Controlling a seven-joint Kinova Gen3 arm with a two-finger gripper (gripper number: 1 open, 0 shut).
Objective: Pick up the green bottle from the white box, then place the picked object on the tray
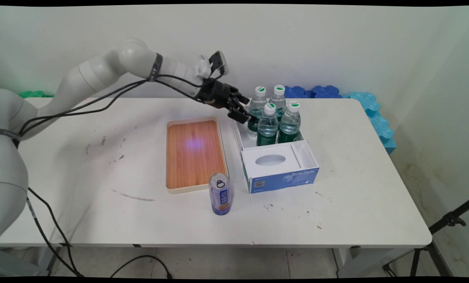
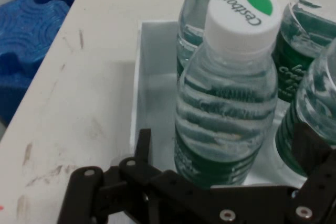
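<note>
White tabletop (image 1: 336, 212), scuffed in places, fills my main view, with a pale wall behind it and blue foam blocks (image 1: 370, 106) along its far right edge. Near the middle I see a rectangular tray with a wood-grain floor (image 1: 193, 154), and just in front of its near right corner a blue drinks can (image 1: 220, 193) stands upright. Right of the tray sits a white and blue open cardboard box (image 1: 281, 173); its far compartment holds four water bottles with white and green caps, standing close together. My gripper (image 1: 245, 114) reaches in from the left and is at the far left bottle (image 1: 256, 108), above the box's left wall. From the hand camera, that bottle (image 2: 226, 103) stands between the spread fingers (image 2: 143, 145), one to each side of its green-labelled lower part; they are parted and not pressing it, though I cannot tell whether either one touches the plastic. Two more bottles (image 2: 315, 77) crowd in on the right of that view.
</note>
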